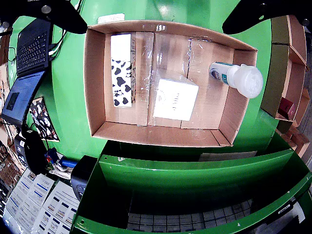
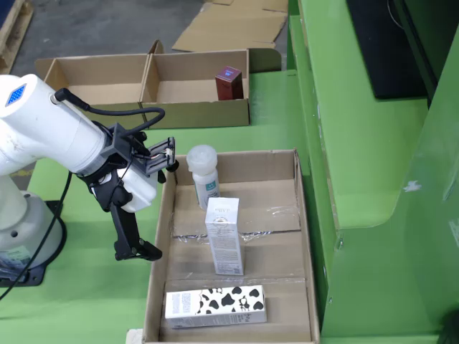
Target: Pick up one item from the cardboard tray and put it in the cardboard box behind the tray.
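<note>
The cardboard tray (image 1: 95,73) holds three items: a cow-patterned box (image 1: 122,68) lying flat, a white box (image 1: 174,100) and a white bottle with a wide cap (image 1: 239,77). In the fixed view the tray (image 2: 305,215) has the cow box (image 2: 215,304) nearest, the white box (image 2: 224,236) upright in the middle and the bottle (image 2: 203,175) at the far end. My gripper (image 2: 152,208) hangs over the tray's left wall, open and empty. In the wrist view its black fingers (image 1: 48,12) frame the top corners. The cardboard box (image 2: 143,93) stands behind the tray.
The box behind has two compartments; a dark red carton (image 2: 229,82) stands in the right one. A green raised wall (image 2: 358,143) runs along the tray's right side. A laptop (image 1: 24,63) sits left in the wrist view. My white base (image 2: 21,229) stands at left.
</note>
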